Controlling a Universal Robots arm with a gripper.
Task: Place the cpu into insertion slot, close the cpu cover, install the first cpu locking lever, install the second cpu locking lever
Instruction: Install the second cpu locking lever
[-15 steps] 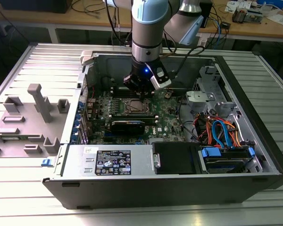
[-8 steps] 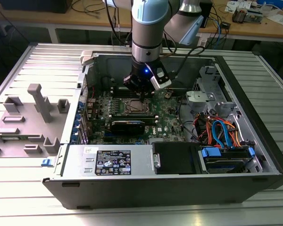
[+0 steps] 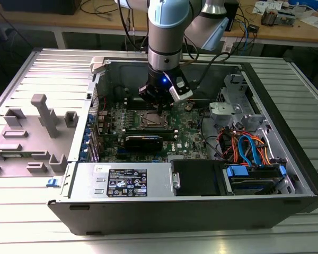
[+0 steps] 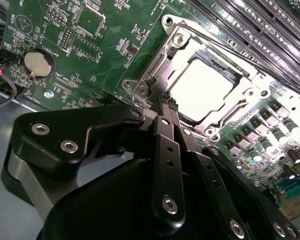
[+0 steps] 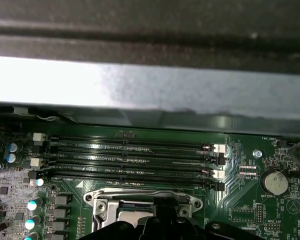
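my gripper (image 4: pixel 166 102) over the socket edge, fingers pinched together, holding nothing i can see | cpu (image 4: pixel 202 85) seated in slot, cover (image 4: pixel 242 95) down | lever: thin, stiff, springy wire; take it at the hooked end

Green motherboard (image 4: pixel 115 30) with white markings; silver chip (image 4: pixel 202 87) in a silver frame (image 4: pixel 177 30); black memory slots (image 5: pixel 130 160); black gripper (image 4: pixel 165 107); blue and orange cables (image 3: pixel 249 145); grey case (image 3: pixel 164 206).
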